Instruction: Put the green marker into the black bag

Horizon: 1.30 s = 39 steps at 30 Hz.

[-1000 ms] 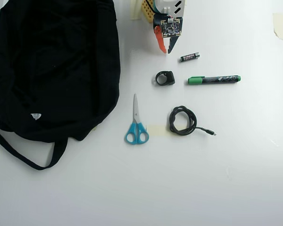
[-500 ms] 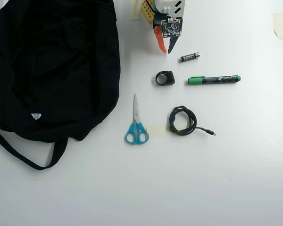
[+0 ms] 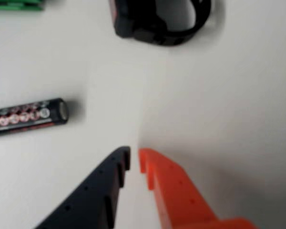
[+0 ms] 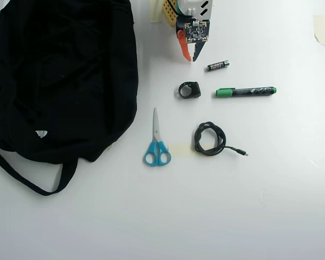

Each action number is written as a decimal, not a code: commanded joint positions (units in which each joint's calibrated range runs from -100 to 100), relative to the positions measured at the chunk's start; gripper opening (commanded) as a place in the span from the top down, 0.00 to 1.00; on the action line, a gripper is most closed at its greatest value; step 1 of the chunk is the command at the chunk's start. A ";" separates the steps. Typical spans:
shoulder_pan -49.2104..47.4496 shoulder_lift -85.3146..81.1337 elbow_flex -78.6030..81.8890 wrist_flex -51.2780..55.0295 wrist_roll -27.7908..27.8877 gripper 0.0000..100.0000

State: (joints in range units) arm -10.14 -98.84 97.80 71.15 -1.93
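The gripper is nearly closed and holds nothing. The AAA battery and a black ring-shaped part lie between it and the green marker. A direct reach risks knocking either one, or grasping the battery by mistake.

In the wrist view we see only a blurry green strip of the green marker at 11 o'clock, cut by the top edge. The small black battery runs off the left edge at 9 o'clock, and its print is too fuzzy to read. The black ring thing at 12 o'clock is cut off too. In the overhead view the black bag runs past the top and left edges.
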 commanded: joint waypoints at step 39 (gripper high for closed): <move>-0.18 -0.17 1.48 0.52 1.30 0.98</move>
State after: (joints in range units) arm -10.14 -98.84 97.80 71.15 -0.81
